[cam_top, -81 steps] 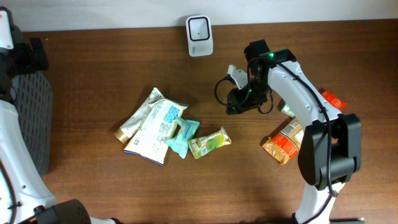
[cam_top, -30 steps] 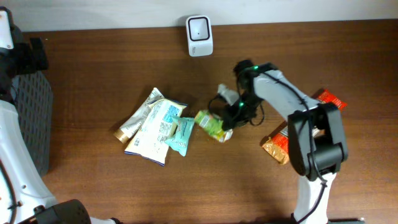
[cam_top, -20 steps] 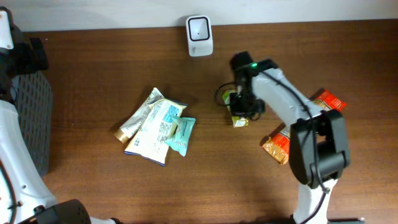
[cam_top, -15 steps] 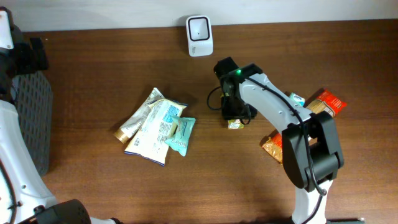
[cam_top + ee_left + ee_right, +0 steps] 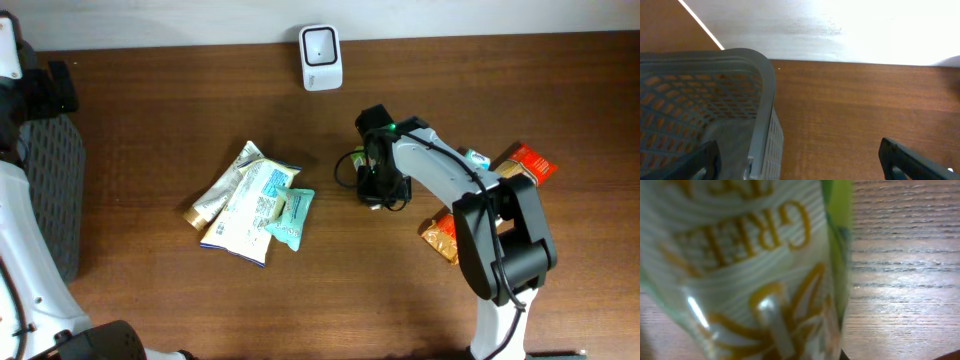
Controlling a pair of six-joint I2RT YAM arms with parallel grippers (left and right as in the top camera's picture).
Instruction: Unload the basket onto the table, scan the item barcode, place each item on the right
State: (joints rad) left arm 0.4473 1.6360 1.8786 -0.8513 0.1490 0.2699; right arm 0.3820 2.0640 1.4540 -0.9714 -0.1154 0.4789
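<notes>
Holding the green packet [image 5: 755, 270] are the R jaws, which we read as clamped almost fully shut on it. In the R wrist view the wrapper fills the frame right up against the lens, gold lettering across it, w/ the wood surface [image 5: 900, 280] showing past its R edge. From overhead the packet is hidden under the R arm [image 5: 440, 170], approx mid-surface; lifted or resting, we can't tell. The relation that matters: the scanner [image 5: 321, 44] sits at the far edge, away from the robot and off to the L of the R jaws, near but apart, w/ bare wood between. The R arm is much the nearer. The L arm is parked far L, its jaws spread wide w/ nothing in them, one of its fingers [image 5: 702, 162] over the basket [image 5: 765, 75]. The packet's long axis runs roughly top-to-bottom in the wrist view, slightly tilted. Which end points at the scanner we can't tell, and no barcode shows on the face we see. We judge the next move needs a carry toward the scanner's window, prob. w/ a wrist turn to present the coded face. Of the other packets [image 5: 250, 205], the white and teal ones lie well apart to the L, the orange and red ones close by to the R.
</notes>
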